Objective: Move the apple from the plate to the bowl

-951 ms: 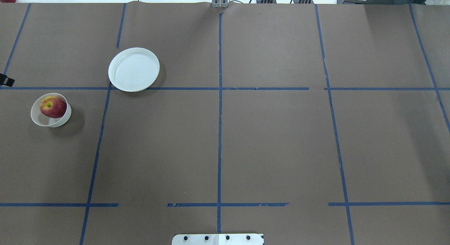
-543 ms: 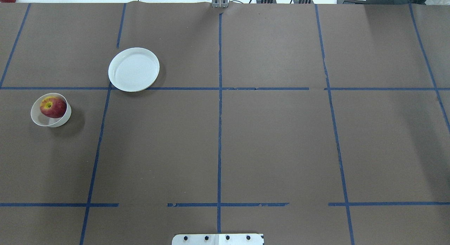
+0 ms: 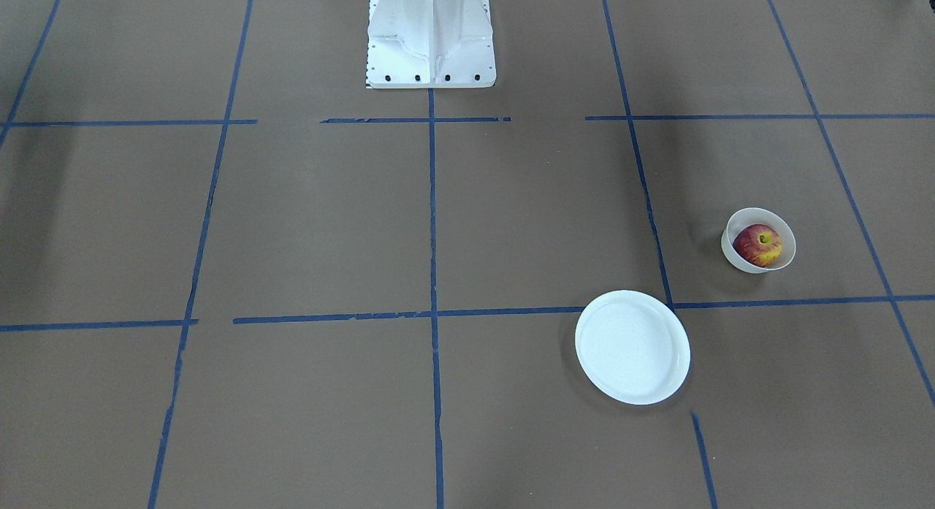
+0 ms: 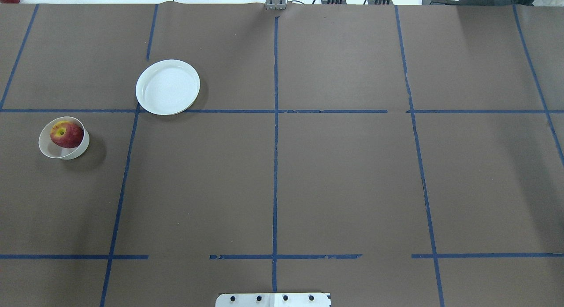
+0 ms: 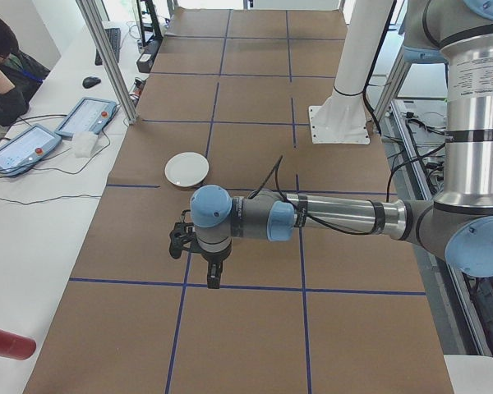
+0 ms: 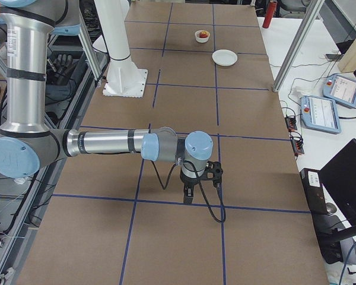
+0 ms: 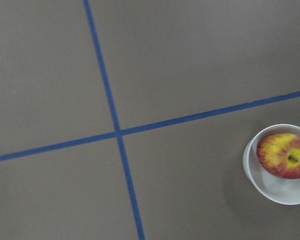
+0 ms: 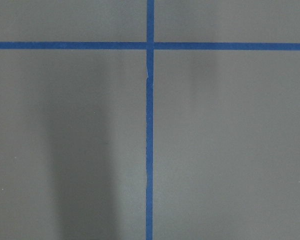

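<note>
The red and yellow apple (image 4: 67, 135) sits in the small off-white bowl (image 4: 82, 150) at the table's left. It also shows in the front view (image 3: 757, 245) and in the left wrist view (image 7: 283, 155), inside the bowl (image 7: 280, 193). The flat white plate (image 4: 167, 86) lies bare, farther back and to the right of the bowl. My left gripper (image 5: 213, 277) shows only in the exterior left view, hanging above the table, and I cannot tell whether it is open or shut. My right gripper (image 6: 187, 196) shows only in the exterior right view, far from the bowl; I cannot tell its state either.
Blue tape lines mark a grid on the brown table cover. The white robot base (image 3: 429, 41) stands at the near middle edge. A red cylinder (image 5: 6, 343) lies off the table's left end. A side bench holds tablets (image 5: 86, 116), and an operator (image 5: 2, 70) sits there.
A black bit of the left gripper at the overhead view's left edge one second ago has gone out of that view. The apple, bowl and plate have not moved.
</note>
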Tool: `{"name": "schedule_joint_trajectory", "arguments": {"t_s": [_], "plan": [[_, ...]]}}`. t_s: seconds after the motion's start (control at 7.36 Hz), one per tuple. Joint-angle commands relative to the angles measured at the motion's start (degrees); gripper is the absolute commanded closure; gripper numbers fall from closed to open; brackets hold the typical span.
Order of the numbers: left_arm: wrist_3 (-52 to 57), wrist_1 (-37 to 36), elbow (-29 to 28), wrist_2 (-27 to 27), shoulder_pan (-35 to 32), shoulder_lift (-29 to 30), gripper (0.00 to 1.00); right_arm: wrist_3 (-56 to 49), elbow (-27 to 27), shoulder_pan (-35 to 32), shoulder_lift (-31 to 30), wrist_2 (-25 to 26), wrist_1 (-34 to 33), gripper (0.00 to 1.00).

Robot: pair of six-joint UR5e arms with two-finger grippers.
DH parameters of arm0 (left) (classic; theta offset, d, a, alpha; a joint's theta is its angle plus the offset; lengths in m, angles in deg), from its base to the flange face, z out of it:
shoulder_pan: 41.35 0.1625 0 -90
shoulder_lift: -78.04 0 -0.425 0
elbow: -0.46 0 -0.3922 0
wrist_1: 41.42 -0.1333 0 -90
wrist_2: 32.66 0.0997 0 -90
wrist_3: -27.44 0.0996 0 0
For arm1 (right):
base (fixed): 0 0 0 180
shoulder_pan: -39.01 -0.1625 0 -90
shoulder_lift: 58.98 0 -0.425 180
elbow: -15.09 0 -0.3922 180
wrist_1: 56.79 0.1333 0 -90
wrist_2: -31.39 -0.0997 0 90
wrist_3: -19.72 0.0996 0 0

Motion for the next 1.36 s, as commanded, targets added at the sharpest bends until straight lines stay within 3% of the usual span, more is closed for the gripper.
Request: {"name": "schedule_joint_trajectory", "arguments": {"t_s": [0.0,1.22], "plan": [[0.02,-0.80,0.09,-0.07,-0.20,-0.66,0.00,-0.02,0.00,0.02,0.00,0.00,0.00,0.00],[5.83,-0.62,-1.49,0.55,-0.20,-0.75,0.00,-0.02,0.00,0.02,0.00,0.00,0.00,0.00]]}}
